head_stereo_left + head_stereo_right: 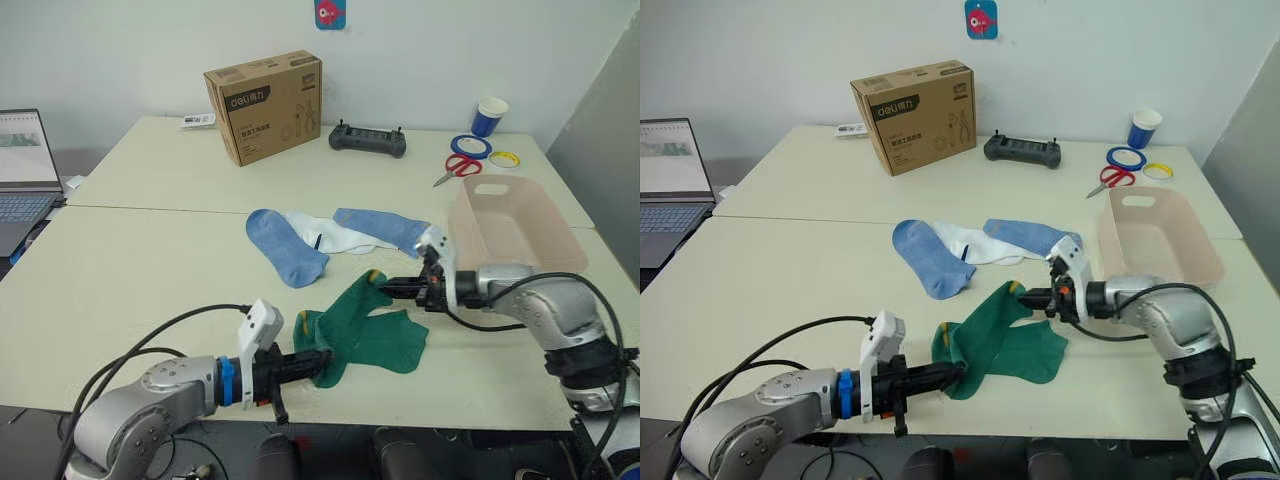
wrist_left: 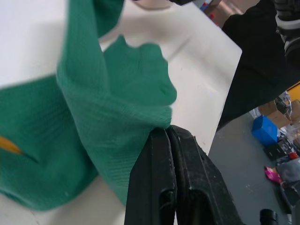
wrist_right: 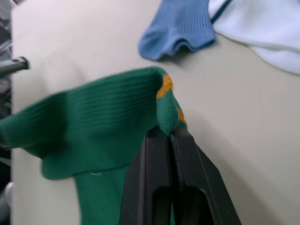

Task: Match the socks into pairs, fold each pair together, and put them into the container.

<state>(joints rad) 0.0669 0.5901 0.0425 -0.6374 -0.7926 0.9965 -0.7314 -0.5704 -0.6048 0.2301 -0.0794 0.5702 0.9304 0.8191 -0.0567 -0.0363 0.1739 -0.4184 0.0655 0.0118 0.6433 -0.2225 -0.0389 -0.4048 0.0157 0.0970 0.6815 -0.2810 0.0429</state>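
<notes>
Holding one green sock (image 1: pixel 352 318) stretched between both grippers, the robot is in the pairing-and-folding step for the green pair. The left gripper (image 1: pixel 318 362) has its fingers pressed together on the sock's near end, at the table's front edge. The right gripper (image 1: pixel 390 287) pinches the far end by its yellow-marked tip, fingers likewise closed on fabric. The held sock rises slightly off the surface between the two pinch points. The second green sock (image 1: pixel 385 340) lies flat beneath and beside it, overlapping.

From the green pair, two blue socks lie toward 12 o'clock: one (image 1: pixel 285 246) toward 11, the other (image 1: pixel 385 228) toward 1, with white socks (image 1: pixel 335 237) between them, partly overlapped by both. How many white socks lie there cannot be told. The pink container (image 1: pixel 515 205) stands at about 2 o'clock from the green pair, near the right forearm, with no sock in it.

Judgement: the task is at an early stage; no pair is stowed. The next move calls for laying the held sock squarely over its mate, ends aligned, then bringing one end across to the other to fold both together. Both pinches must stay firm until the layers lie flat. The near end sits close to the table edge; slack there could let fabric slide off.
</notes>
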